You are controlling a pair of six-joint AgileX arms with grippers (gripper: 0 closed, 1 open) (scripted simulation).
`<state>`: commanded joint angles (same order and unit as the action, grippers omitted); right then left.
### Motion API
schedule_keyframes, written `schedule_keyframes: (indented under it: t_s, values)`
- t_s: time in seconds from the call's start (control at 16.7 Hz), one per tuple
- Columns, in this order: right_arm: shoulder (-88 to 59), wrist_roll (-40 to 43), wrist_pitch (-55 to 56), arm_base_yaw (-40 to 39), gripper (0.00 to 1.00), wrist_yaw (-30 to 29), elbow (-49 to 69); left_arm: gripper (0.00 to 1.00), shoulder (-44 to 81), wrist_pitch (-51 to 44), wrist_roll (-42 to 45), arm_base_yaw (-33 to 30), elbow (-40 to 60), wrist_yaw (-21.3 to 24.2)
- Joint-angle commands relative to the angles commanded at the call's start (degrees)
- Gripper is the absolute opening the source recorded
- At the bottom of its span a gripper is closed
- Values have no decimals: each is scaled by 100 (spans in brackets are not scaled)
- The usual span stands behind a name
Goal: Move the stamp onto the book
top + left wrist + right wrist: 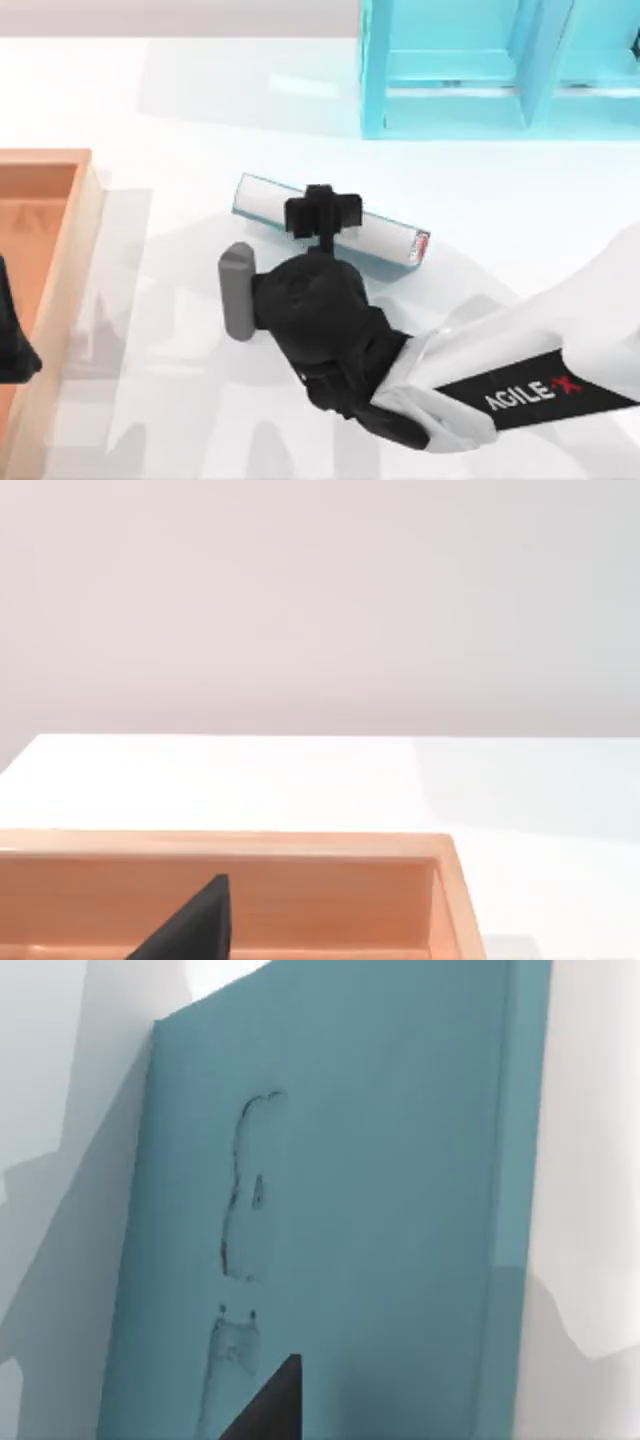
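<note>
My right hand (320,212) hovered over the book (385,238) mid-worktop, lined up for a drop. Its grip, and whether it carried the stamp, I couldn't tell. Left hand (14,345) sat parked over the tray (85,230), left edge.

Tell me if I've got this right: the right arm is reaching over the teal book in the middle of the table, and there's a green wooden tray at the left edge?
Not quite. The tray at the left edge is orange-tan wood, not green, as the top view and left wrist view show. The rest holds: the right gripper is over the teal book near the table's middle.
</note>
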<state>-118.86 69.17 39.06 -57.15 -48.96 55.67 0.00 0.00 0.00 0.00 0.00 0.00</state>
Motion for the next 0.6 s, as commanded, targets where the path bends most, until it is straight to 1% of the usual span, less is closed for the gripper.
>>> schedule_keyframes:
  t_s: [0.06,0.6]
  values:
    - [0,0,0,0,100,0,0,100,0,0,0,0,0,0]
    - [4,-20,-18,-19,100,-11,-7,100,0,0,0,0,0,0]
